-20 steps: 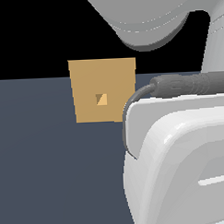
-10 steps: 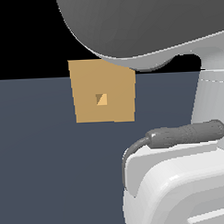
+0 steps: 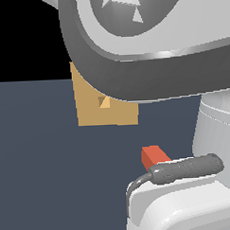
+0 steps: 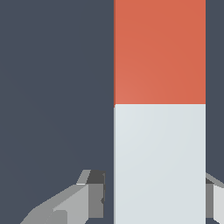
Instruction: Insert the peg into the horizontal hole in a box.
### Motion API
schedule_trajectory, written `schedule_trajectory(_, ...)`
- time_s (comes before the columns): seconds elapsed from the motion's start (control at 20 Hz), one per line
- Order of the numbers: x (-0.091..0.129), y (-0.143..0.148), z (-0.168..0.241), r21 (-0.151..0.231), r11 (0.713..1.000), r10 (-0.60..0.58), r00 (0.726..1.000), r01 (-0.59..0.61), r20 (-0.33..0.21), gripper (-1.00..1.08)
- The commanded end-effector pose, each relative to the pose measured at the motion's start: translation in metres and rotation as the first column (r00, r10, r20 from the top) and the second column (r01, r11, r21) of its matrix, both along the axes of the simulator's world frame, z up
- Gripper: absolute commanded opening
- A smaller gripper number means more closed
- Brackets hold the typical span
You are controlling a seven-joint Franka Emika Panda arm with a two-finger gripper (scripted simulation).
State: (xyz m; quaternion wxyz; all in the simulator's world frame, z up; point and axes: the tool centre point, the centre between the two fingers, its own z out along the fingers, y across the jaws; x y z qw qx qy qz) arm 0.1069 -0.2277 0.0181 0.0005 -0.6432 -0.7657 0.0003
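The peg fills the wrist view, red-orange on one half and white on the other. My gripper straddles the white half: one finger stands a narrow gap off the peg's side, and the other finger sits right at its opposite side. The jaws look open around the peg. In the exterior view only the peg's red end shows, lying on the dark floor in front of the tan box. The horizontal hole shows just under the arm's edge. The gripper itself is hidden there.
A large grey and white arm link covers the top of the exterior view and the box's upper part. The white arm body with its dark cable fills the exterior view's lower right. Dark floor spreads to the exterior view's left.
The arm has dropped: its big link now covers the box's top, and the cable has moved lower. The peg's red end has come into sight in the exterior view.
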Motion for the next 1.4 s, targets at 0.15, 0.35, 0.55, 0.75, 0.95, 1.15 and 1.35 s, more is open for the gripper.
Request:
schedule_trajectory(0.15, 0.001, 0.0, 0.001, 0.0, 1.0, 0.0, 1.0, 0.0, 0.001, -1.0)
schedule_trajectory(0.35, 0.001, 0.0, 0.001, 0.0, 1.0, 0.0, 1.0, 0.0, 0.001, -1.0)
schedule_trajectory(0.55, 0.0, 0.001, 0.001, 0.0, 1.0, 0.0, 1.0, 0.0, 0.001, -1.0)
schedule_trajectory(0.75, -0.002, 0.002, 0.001, 0.0, 1.0, -0.002, 1.0, 0.002, 0.0, -1.0)
schedule_trajectory(0.95, -0.006, 0.007, 0.003, 0.0, 1.0, -0.007, 1.0, 0.007, 0.0, -1.0)
schedule_trajectory(1.15, -0.013, 0.014, 0.006, 0.0, 1.0, -0.015, 1.0, 0.015, 0.001, -1.0)
schedule_trajectory(1.35, -0.022, 0.024, 0.01, 0.0, 1.0, -0.026, 1.0, 0.026, 0.001, -1.0)
